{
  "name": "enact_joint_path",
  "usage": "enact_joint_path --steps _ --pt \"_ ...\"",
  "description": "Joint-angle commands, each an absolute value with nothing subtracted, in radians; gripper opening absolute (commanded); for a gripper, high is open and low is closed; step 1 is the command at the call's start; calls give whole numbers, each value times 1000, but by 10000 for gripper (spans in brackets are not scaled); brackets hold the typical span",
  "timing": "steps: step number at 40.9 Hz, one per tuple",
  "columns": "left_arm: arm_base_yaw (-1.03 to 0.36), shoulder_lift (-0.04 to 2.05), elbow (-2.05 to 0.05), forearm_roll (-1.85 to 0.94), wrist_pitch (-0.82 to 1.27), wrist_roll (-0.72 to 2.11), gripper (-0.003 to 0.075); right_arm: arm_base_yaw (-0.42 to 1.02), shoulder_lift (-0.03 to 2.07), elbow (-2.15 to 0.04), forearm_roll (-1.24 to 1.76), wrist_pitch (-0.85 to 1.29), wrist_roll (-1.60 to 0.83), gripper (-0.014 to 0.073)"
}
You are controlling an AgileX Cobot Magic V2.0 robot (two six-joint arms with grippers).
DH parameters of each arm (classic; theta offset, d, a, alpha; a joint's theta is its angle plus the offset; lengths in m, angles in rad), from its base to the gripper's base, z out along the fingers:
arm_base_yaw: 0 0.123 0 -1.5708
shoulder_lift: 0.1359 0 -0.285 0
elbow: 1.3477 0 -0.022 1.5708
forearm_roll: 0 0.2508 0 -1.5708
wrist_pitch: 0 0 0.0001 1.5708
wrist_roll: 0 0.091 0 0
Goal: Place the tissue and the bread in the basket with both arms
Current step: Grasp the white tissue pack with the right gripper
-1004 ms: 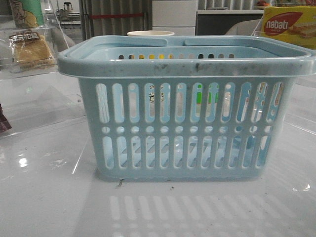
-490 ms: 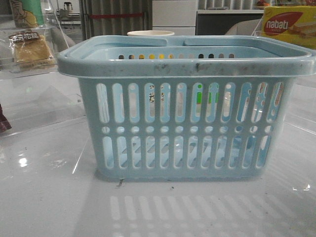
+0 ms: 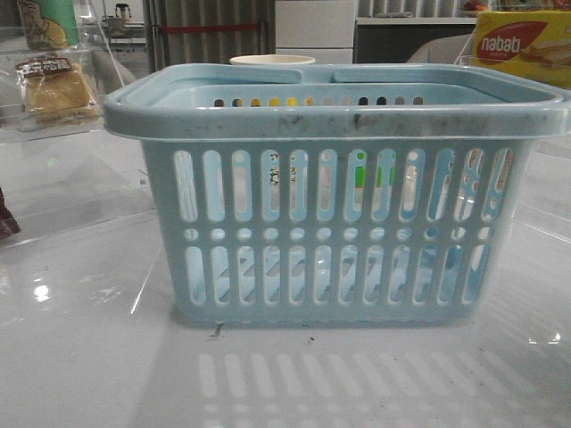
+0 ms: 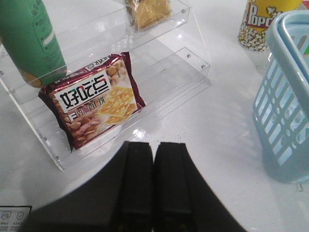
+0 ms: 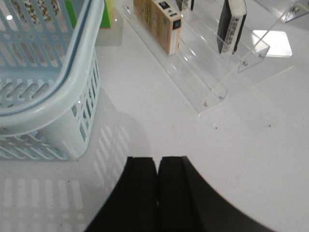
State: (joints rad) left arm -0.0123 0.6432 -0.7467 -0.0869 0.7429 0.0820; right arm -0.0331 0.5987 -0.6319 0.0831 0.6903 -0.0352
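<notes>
The light-blue slotted basket [image 3: 339, 178] stands in the middle of the table; it also shows in the left wrist view [image 4: 285, 96] and the right wrist view [image 5: 48, 82]. The bread [image 3: 58, 89], golden-brown in a clear wrapper with a dark label, lies on a clear shelf at the far left; its lower part shows in the left wrist view [image 4: 147, 12]. The tissue [image 5: 231, 26], a dark block-shaped pack, stands on a clear stepped shelf on the right. My left gripper [image 4: 153, 145] is shut and empty above the table before the left shelf. My right gripper [image 5: 157, 159] is shut and empty beside the basket.
The left clear shelf [image 4: 193, 72] also holds a red snack pack [image 4: 94, 104] and a green bottle [image 4: 31, 41]. A popcorn cup [image 4: 256, 24] stands near the basket. A yellow box [image 5: 159, 19] sits on the right shelf. A nabati box [image 3: 522, 45] and a white cup [image 3: 272, 61] are behind the basket.
</notes>
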Motion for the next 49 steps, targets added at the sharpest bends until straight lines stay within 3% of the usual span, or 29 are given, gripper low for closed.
enact_joint_path --steps 1,5,8,12,24,38,49 --pt "-21 668 -772 -89 677 85 132 -30 637 -657 68 632 -44 252" --pt "-21 682 -771 -89 675 110 277 -30 665 -657 68 631 -44 465" --pt "-21 683 -771 -80 667 110 403 -30 690 -657 68 631 -44 567" --pt "-21 685 -771 -78 659 110 505 -30 731 -657 68 624 -44 598" --pt "-46 687 -771 -127 655 110 507 -111 916 -741 50 573 -41 593" --pt "-263 689 -771 -56 642 110 507 -193 1208 -1031 50 570 -41 593" --pt "-282 689 -771 -51 638 110 507 -193 1457 -1264 19 594 -41 593"
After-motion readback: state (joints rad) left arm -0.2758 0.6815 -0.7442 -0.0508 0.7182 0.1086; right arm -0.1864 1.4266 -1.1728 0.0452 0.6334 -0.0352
